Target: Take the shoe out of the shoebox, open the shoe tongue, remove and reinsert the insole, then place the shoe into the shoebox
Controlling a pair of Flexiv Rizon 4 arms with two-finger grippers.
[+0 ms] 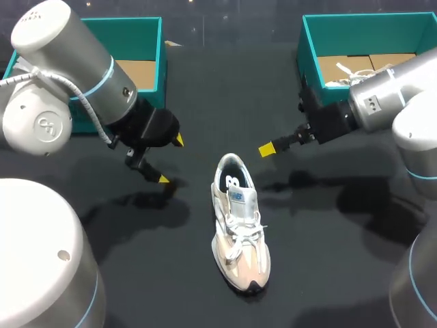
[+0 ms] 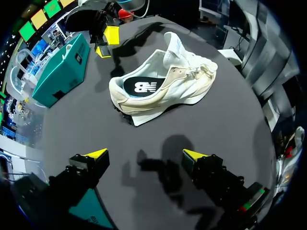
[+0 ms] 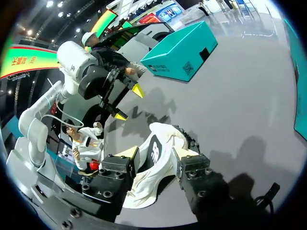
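A white and beige sneaker (image 1: 239, 225) lies on the black table, heel toward the far side, toe toward the near edge. In the left wrist view the sneaker (image 2: 163, 81) shows its dark insole (image 2: 141, 87) and a raised tongue (image 2: 173, 45). My left gripper (image 1: 171, 159) hangs open to the shoe's left, apart from it. In its own view the left gripper (image 2: 145, 155) holds nothing. My right gripper (image 1: 268, 149) hovers just right of the heel, clear of it. In its own view the right gripper (image 3: 156, 155) stands open, with the sneaker (image 3: 153, 167) showing beyond the gap.
An open teal shoebox (image 1: 140, 41) stands at the back left. A second teal box (image 1: 314, 41) at the back right holds something white (image 1: 348, 72). Bare black tabletop surrounds the shoe.
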